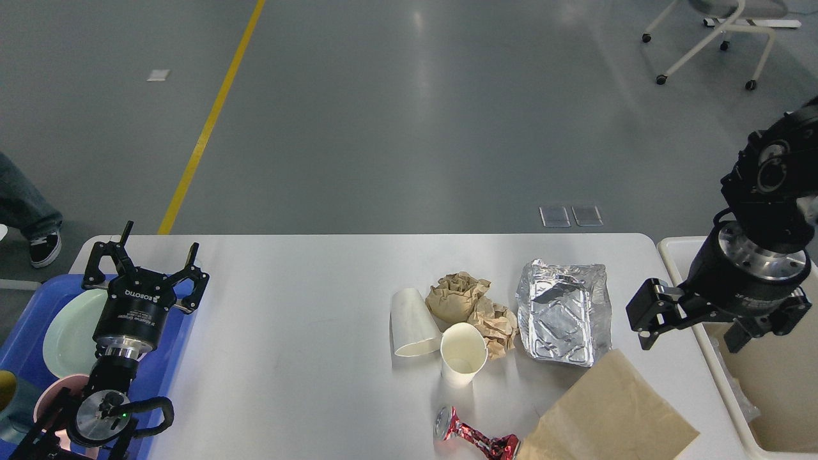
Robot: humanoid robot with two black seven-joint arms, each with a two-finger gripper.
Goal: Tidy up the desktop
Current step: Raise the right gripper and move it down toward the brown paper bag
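The desktop (300,300) is a wide white tabletop. On its right half lie a tipped white paper cup (412,322), an upright paper cup (461,356), crumpled brown paper (470,305), a silver foil tray (562,314), a brown paper bag (607,418) and a crushed red can (476,439). My right gripper (693,329) hangs open and empty over the table's right edge, just right of the foil tray. Open and empty too, my left gripper (148,259) stands over the table's left end.
A cream-white bin (671,248) stands off the right end, partly behind my right arm. A blue tray (29,316) at the left holds a pale green plate (67,332) and a pink cup (48,397). A chair base (709,45) stands far back right.
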